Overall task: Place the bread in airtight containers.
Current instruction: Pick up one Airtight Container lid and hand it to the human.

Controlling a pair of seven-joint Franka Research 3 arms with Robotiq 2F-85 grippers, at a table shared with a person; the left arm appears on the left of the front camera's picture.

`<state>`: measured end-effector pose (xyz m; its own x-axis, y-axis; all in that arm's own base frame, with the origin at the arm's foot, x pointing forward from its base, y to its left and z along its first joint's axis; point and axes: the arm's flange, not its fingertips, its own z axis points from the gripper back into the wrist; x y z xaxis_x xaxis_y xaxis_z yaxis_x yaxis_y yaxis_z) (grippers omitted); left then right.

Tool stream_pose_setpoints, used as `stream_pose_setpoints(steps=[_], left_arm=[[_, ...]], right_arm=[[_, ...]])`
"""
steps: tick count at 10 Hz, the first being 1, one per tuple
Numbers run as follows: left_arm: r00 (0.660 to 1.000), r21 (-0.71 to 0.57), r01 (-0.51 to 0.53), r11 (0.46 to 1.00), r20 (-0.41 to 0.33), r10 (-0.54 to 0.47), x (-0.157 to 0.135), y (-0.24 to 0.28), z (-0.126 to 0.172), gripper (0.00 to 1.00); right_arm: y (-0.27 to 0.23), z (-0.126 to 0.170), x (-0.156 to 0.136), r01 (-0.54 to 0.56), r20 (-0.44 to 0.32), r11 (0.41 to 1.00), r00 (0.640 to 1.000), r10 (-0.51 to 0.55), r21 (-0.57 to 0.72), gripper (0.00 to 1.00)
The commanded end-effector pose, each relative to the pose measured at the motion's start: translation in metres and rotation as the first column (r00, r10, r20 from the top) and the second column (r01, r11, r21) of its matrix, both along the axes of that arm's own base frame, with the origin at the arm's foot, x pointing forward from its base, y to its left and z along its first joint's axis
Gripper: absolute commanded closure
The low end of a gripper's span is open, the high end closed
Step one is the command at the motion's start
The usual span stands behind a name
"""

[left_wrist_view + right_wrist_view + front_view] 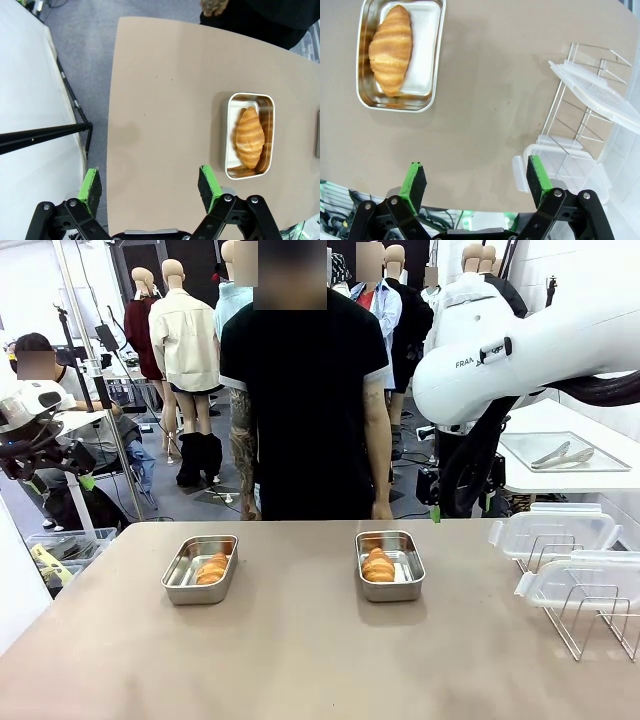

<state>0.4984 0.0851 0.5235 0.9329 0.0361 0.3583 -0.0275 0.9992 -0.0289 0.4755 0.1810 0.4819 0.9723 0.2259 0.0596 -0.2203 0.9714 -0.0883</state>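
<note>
Though uncovered — one croissant point(378, 565) inside each tin point(392, 592).

Worktop point(300, 660): smooth, matt tan surface. 2 tins point(199, 593): glossy reflective steel. Croissants point(378, 565): ridged golden crust. Lids point(555, 530): clear plastic. Rack point(590, 625): thin bright wire.

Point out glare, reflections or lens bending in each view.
Front view: even light, faint shadows beside both tins. Left wrist view: the table edge bows from the wide lens. Right wrist view: the tin walls mirror the croissant; the clear lids look washed out.
</note>
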Motion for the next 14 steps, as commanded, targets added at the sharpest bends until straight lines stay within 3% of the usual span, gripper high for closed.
stream_pose_setpoints(steps=[1,4,6,7,8,9,10,11,12,13,14], left_arm=[[1.000,-0.001,-0.008,1.000,0.002,0.008,-0.001,0.001,0.001,0.00],[1.000,-0.001,-0.008,1.000,0.002,0.008,-0.001,0.001,0.001,0.00],[1.000,-0.001,-0.008,1.000,0.002,0.008,-0.001,0.001,0.001,0.00],[1.000,-0.001,-0.008,1.000,0.002,0.008,-0.001,0.001,0.001,0.00],[1.000,-0.001,-0.008,1.000,0.002,0.008,-0.001,0.001,0.001,0.00],[1.000,-0.001,-0.008,1.000,0.002,0.008,-0.001,0.001,0.001,0.00],[1.000,-0.001,-0.008,1.000,0.002,0.008,-0.001,0.001,0.001,0.00],[1.000,-0.001,-0.008,1.000,0.002,0.008,-0.001,0.001,0.001,0.00],[1.000,-0.001,-0.008,1.000,0.002,0.008,-0.001,0.001,0.001,0.00],[1.000,-0.001,-0.008,1.000,0.002,0.008,-0.001,0.001,0.001,0.00],[1.000,-0.001,-0.008,1.000,0.002,0.008,-0.001,0.001,0.001,0.00]], right_arm=[[0.001,0.000,0.002,0.006,-0.001,1.000,1.000,-0.006,0.006,0.00],[0.000,0.000,0.000,0.000,0.000,1.000,1.000,0.000,0.000,0.00],[0.008,0.008,-0.036,-0.242,-0.054,0.943,0.970,0.236,-0.229,0.00],[0.009,0.012,-0.050,-0.275,-0.053,0.913,0.961,0.272,-0.301,0.00],[0.009,0.014,-0.068,-0.339,-0.106,0.873,0.941,0.323,-0.351,0.00],[0.006,0.016,-0.086,-0.472,-0.186,0.815,0.882,0.433,-0.336,0.00],[-0.004,0.016,-0.103,-0.767,-0.307,0.603,0.641,0.704,-0.220,0.00],[-0.013,0.013,-0.105,-0.811,-0.313,0.553,0.584,0.749,-0.191,0.00],[-0.023,0.005,-0.098,-0.789,-0.314,0.597,0.609,0.729,-0.144,0.00],[-0.036,-0.008,-0.093,-0.818,-0.361,0.570,0.555,0.749,-0.076,0.00],[-0.055,-0.019,-0.086,-0.838,-0.328,0.545,0.523,0.787,-0.027,0.00]])
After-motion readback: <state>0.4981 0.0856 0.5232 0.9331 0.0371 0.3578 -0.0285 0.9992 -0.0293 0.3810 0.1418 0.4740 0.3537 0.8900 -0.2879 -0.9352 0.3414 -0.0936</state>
